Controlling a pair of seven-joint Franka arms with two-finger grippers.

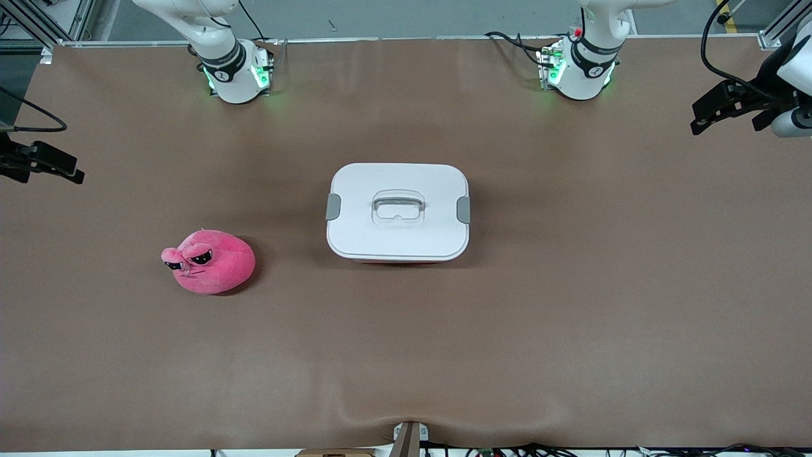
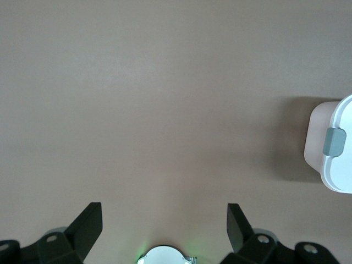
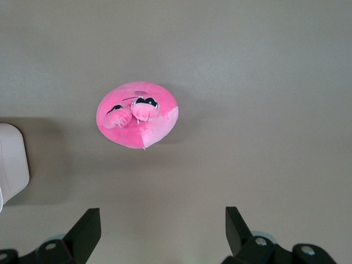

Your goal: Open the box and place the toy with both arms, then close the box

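So nothing is done yet. The box (image 1: pixel 398 212) sits shut mid-table, both clips (image 1: pixel 333 207) down. The toy (image 1: pixel 209 261) lies beside it, toward my right arm's end. My left gripper (image 2: pixel 164 225) and right gripper (image 3: pixel 163 226) hang spread wide, holding nothing.

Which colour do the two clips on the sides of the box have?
Grey, on a white lid; the clips show best in the front view.

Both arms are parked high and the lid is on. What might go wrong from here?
1. The white-lidded pale pink plastic box has two grey side clips; lifting with one latched would likely drag the tub.
2. The round hot-pink plush toy is soft, so the open right gripper may slip. The left gripper waits open.
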